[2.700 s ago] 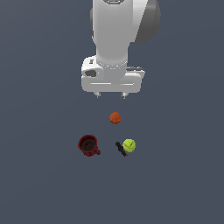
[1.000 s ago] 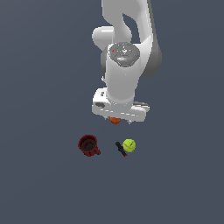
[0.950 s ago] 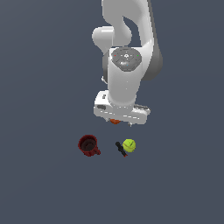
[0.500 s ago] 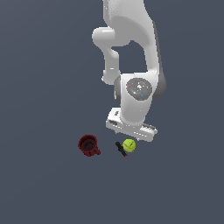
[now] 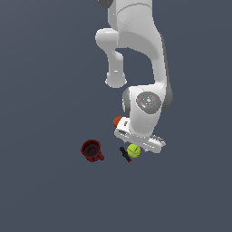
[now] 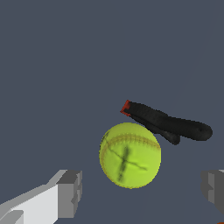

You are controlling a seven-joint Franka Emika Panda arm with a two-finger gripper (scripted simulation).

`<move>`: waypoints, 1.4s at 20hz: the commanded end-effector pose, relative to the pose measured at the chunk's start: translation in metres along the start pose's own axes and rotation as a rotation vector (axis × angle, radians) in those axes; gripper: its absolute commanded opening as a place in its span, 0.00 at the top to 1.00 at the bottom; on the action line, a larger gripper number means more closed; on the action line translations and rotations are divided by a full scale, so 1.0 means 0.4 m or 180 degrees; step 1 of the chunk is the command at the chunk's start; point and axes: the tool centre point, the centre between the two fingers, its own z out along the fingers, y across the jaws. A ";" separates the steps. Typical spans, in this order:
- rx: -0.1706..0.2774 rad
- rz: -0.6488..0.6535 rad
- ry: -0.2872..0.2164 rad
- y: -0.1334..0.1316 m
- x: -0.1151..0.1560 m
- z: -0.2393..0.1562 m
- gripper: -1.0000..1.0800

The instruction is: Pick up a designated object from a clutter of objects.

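Exterior view, taken from its left to its right. A dark red mug (image 5: 92,150) stands well apart from the gripper (image 5: 138,146), on the exterior view's left of it. Next comes a small black clamp with red tips (image 5: 124,154), lying just beside the gripper and touching, or all but touching, the yellow-green tennis ball (image 5: 133,150). The ball sits directly below the gripper body, partly covered by it. A small orange ball (image 5: 118,121) shows behind the arm's wrist, half hidden, away from the fingers.

Wrist view. One finger (image 6: 70,192) shows on one side of the tennis ball (image 6: 130,155) and the other finger (image 6: 213,190) on the far side, well apart from each other: the jaws stand wide, with nothing held. The ball lies between them but nearer the first finger, and forward of the tips, not yet enclosed. The clamp (image 6: 167,123) rests against the ball's far side, its red tip just clear of the seam.

Judgement: the step in hand is the approach above the designated ball; grasp not yet made. The next move calls for centring the ball between the fingers, descending until the pads flank its widest part, then closing. Risk: the adjacent clamp may be caught or nudged by the nearer finger.
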 end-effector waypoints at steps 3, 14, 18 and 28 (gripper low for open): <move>0.0000 0.0000 0.0000 0.000 0.000 0.004 0.04; 0.0002 0.0012 0.0006 -0.001 -0.001 0.117 0.04; 0.0003 0.0014 0.0007 -0.002 0.001 0.128 0.04; 0.0003 0.0014 0.0007 -0.002 0.001 0.128 1.00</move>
